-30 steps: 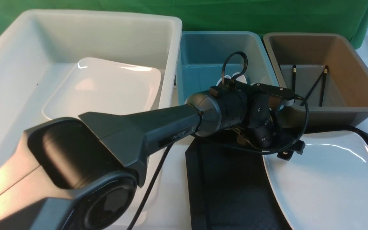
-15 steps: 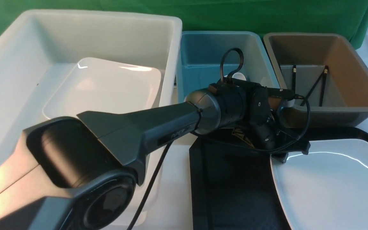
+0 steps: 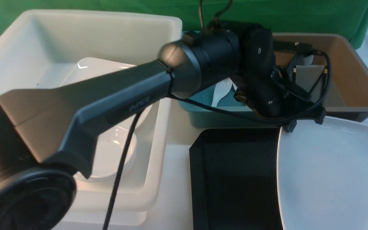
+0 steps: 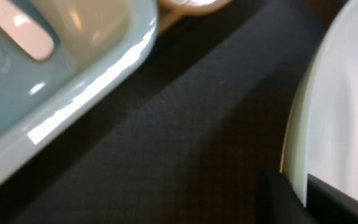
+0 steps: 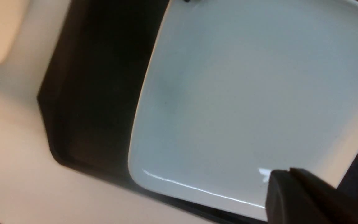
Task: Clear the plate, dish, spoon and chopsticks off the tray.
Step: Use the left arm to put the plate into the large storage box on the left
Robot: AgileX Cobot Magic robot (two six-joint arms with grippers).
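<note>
The large white plate (image 3: 327, 179) lies over the right half of the black tray (image 3: 232, 179), its far edge raised. My left gripper (image 3: 305, 124) is shut on the plate's far left corner. In the left wrist view the left gripper (image 4: 303, 189) has its two dark fingers clamped on the white rim of the plate (image 4: 343, 109), above the tray (image 4: 182, 140). In the right wrist view my right gripper (image 5: 286, 175) has its fingers together over a corner of the plate (image 5: 244, 102), which sits on the tray (image 5: 98, 93). I cannot see whether it touches. No spoon, dish or chopsticks show on the tray.
A white tub (image 3: 171, 95) at the left holds a second plate (image 3: 85, 68) and a small round dish (image 3: 113, 156). A teal tub (image 3: 209, 119) behind the tray holds a white spoon (image 3: 220, 91). A brown tub (image 3: 356, 80) holds black chopsticks (image 3: 319, 81).
My left arm has risen and swung back, lifting the plate's far left corner. The plate's far edge now stands higher, and the small dish in the white tub has come into sight.
</note>
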